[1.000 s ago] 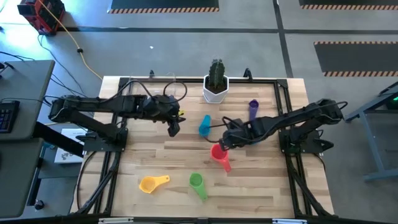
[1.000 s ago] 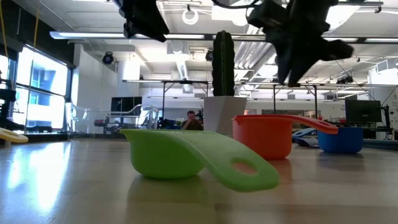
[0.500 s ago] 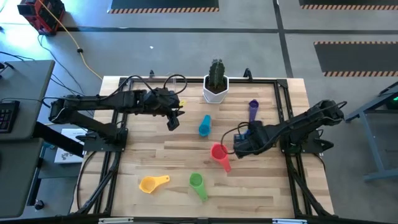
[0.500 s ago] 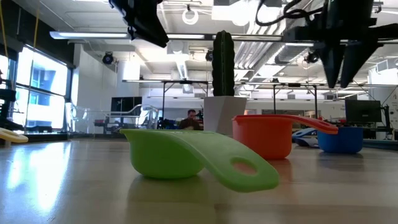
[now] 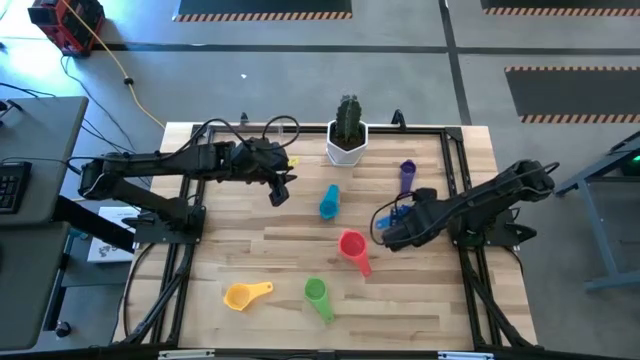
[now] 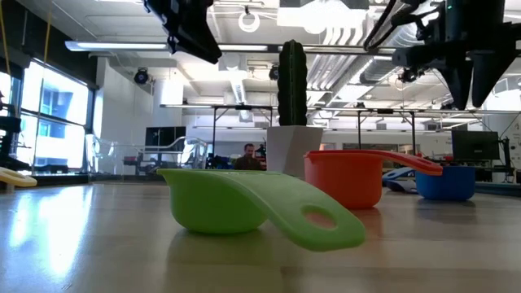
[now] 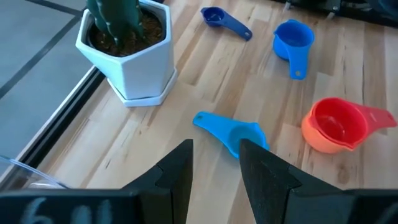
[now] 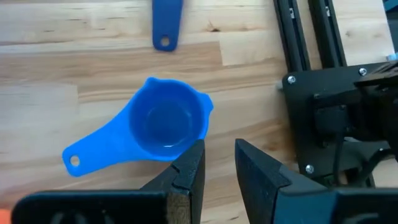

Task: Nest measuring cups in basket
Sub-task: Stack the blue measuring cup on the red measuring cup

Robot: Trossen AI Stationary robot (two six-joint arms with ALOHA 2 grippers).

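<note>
You have barely started: every measuring cup you can see lies on the bench [image 5: 250, 245], only the red one nested, in an orange one, and none in the basket [image 5: 283, 139], whose faint clear outline sits at the far edge just left of the cactus pot [image 5: 347, 145]. The yellow cup [image 5: 245, 295] and green cup [image 5: 317, 295] lie near the front edge, the red cup [image 5: 352, 248] mid-bench, the light blue cup [image 5: 329, 202] just in front of the pot, and the purple cup [image 5: 407, 175] to the far right. In the right wrist view a mid-blue cup [image 8: 158, 127] lies directly ahead of the fingers, with a darker blue handle [image 8: 166, 23] beyond it. An orange cup shows beneath the red one.

Your left end effector [image 5: 279, 192] hangs above the bench near the basket, fingers slightly parted, grasping nothing. Your right end effector [image 5: 395, 228] hovers over the mid-blue cup, fingers narrowly parted and empty. All the gathering is left.

No brand, label or legible writing shows on anything.
</note>
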